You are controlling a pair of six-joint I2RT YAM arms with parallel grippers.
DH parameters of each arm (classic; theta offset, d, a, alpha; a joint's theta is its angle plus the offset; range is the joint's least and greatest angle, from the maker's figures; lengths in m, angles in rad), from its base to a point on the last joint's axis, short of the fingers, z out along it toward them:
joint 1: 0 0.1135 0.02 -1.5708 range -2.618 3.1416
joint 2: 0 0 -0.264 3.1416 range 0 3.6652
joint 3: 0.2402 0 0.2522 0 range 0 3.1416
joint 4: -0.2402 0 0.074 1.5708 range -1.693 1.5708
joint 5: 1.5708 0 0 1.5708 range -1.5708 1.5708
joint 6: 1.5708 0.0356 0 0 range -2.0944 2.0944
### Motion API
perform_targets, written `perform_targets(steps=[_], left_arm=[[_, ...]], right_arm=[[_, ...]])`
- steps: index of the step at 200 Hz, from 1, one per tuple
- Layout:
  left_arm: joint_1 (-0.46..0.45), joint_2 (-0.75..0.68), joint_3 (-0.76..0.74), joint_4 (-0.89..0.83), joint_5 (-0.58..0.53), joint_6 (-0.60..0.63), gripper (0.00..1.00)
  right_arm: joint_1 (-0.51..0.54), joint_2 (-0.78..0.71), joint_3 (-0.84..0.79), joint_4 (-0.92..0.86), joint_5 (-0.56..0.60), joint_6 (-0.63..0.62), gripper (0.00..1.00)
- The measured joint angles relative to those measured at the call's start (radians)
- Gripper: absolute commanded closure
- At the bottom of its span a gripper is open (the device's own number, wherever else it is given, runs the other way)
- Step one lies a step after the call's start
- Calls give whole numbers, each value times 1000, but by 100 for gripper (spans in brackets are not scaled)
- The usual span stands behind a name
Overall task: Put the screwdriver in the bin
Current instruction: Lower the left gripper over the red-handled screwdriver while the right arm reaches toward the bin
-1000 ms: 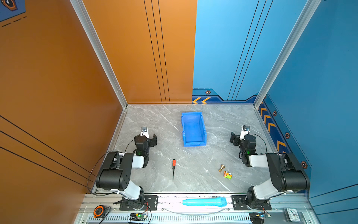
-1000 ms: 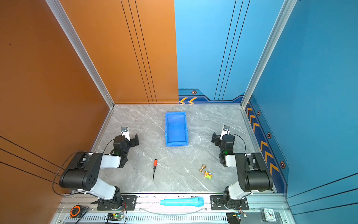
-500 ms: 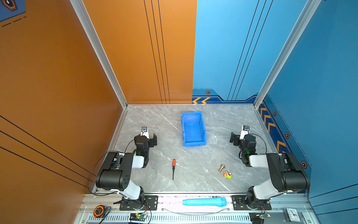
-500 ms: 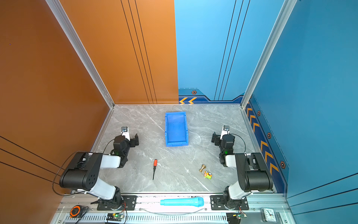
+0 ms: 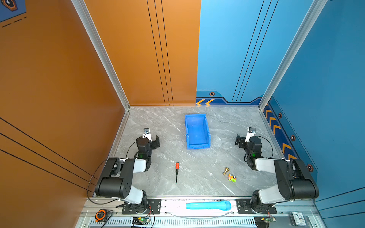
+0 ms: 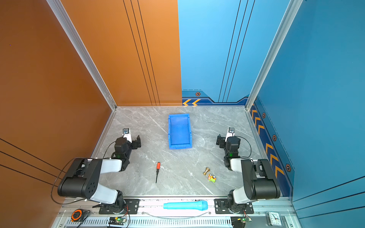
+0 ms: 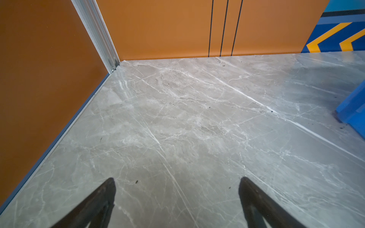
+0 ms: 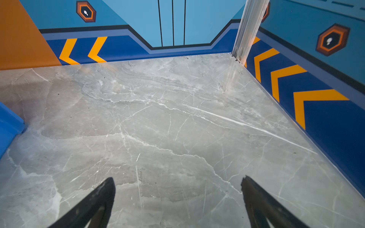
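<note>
The screwdriver (image 5: 177, 169) (image 6: 157, 169), red-orange handle and thin black shaft, lies flat on the marble table, handle pointing toward the bin. The bright blue bin (image 5: 198, 146) (image 6: 180, 146) stands open-topped and empty at mid-table, farther back. My left gripper (image 5: 150, 138) (image 6: 131, 139) hovers low near the orange wall, left of the bin and beyond the screwdriver. It is open (image 7: 177, 179) over bare marble, with a bin corner (image 7: 353, 110) at the view's edge. My right gripper (image 5: 245, 139) (image 6: 226, 139) mirrors it, also open (image 8: 177, 178) and empty; the bin (image 8: 7, 122) shows beside it.
A small brass piece (image 5: 226, 170) and an orange-green toy (image 5: 232, 177) lie at the front right. A light-blue microphone-shaped object (image 5: 208, 205) rests on the front rail, with a tape measure (image 5: 100, 215) and a clock (image 5: 297, 217) nearby. Walls close three sides.
</note>
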Motion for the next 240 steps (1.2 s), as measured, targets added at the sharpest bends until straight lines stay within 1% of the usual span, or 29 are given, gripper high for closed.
perform_targets(steps=[11, 32, 62, 80, 112, 142, 159, 172, 208, 240], left_arm=[[0, -52, 3, -47, -1, 0, 2], [-16, -153, 34, -188, -10, -5, 2], [-50, -300, 91, -417, -55, -58, 2], [-68, -373, 138, -566, -75, -119, 2], [-116, -446, 240, -824, -85, -230, 2], [-160, -452, 323, -1030, -80, -334, 2], [-198, -424, 374, -1147, -71, -386, 2], [-241, -382, 425, -1228, -63, -422, 2], [-393, -304, 520, -1395, -37, -512, 2], [-508, -255, 573, -1504, -17, -599, 2]], right_arm=[[4, -34, 8, -31, 6, 0, 0], [26, -105, 26, -102, 31, 0, 0], [99, -217, 50, -243, 104, 1, 0], [158, -293, 85, -370, 158, 21, 0], [263, -386, 233, -660, 245, 96, 0], [361, -419, 348, -900, 257, 149, 0], [410, -430, 361, -992, 246, 165, 0], [440, -436, 361, -1059, 216, 172, 0], [478, -435, 377, -1180, 88, 177, 0], [542, -442, 396, -1210, 2, 166, 0]])
